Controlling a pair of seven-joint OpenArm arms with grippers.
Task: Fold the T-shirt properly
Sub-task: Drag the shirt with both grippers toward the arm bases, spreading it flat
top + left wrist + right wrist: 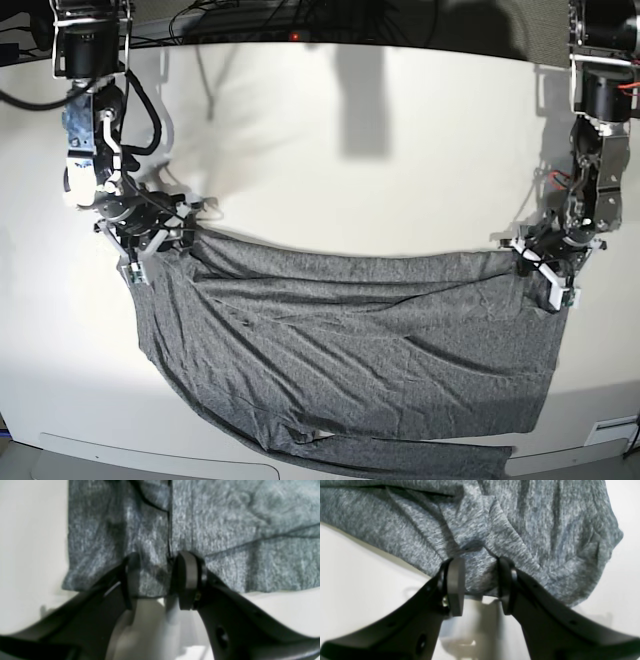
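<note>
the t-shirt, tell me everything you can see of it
The T-shirt is heather-grey thin knit, plain, wrinkled, spread wide over the white table. Its top edge sags between two corners: the right gripper and the left gripper each have part-open fingers at the fabric. A sleeve trails along the table's near edge.

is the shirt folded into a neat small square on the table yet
No, the shirt lies spread wide and wrinkled across the table, with each arm's part-open fingers at one upper corner.
</note>
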